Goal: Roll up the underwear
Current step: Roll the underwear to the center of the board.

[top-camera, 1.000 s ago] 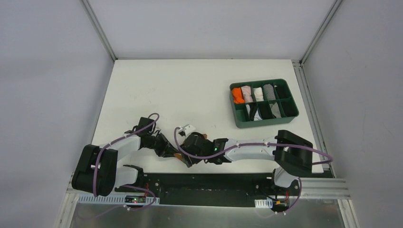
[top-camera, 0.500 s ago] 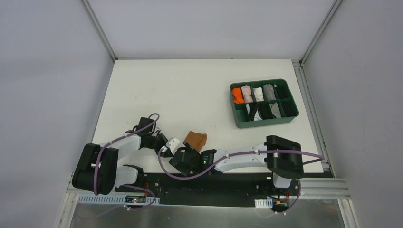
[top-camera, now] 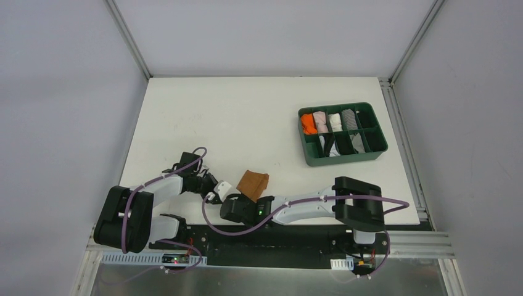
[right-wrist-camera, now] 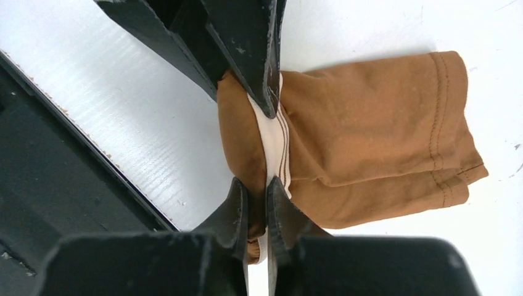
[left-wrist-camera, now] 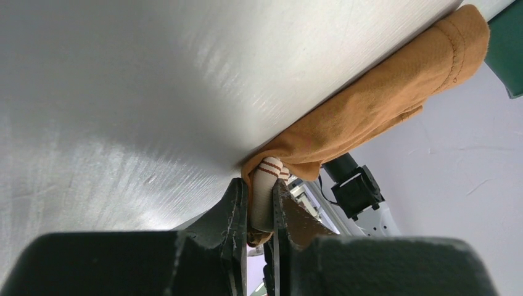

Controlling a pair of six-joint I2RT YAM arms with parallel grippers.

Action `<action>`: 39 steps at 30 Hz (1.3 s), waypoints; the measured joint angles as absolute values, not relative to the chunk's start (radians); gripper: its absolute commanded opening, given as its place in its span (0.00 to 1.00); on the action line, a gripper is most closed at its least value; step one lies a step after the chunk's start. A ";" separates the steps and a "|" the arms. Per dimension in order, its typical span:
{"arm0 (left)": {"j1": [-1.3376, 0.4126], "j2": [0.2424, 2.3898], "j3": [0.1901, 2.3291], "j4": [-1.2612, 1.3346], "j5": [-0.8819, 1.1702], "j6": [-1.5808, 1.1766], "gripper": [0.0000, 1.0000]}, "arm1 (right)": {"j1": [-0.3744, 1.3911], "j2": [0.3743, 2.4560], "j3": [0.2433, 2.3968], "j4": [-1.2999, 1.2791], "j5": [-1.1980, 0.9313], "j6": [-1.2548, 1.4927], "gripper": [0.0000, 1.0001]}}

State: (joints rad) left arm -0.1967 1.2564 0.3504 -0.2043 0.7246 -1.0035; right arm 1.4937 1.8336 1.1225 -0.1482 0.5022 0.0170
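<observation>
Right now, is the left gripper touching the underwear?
Touching. The left wrist view shows the left gripper pinched shut on the underwear at its pale waistband, with no gap at either finger.

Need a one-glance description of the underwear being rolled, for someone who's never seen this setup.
On the white table, look near the front edge, left of the green tray. Pinched by the left gripper and right gripper is the underwear: tan-brown cloth with a pale striped waistband. It is the only garment outside the tray.
</observation>
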 measured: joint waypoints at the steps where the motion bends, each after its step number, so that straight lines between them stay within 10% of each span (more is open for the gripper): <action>1: -0.197 1.256 0.350 -0.204 0.725 -1.003 0.00 | 1.494 1.834 1.122 -0.148 0.506 0.019 0.00; 10: -0.197 1.156 0.351 -0.230 0.712 -1.015 0.74 | 1.365 1.739 1.012 -0.035 0.271 0.155 0.00; 39: -0.269 0.967 0.289 -0.244 0.668 -1.090 0.66 | 0.917 1.839 0.638 0.729 -0.557 0.845 0.00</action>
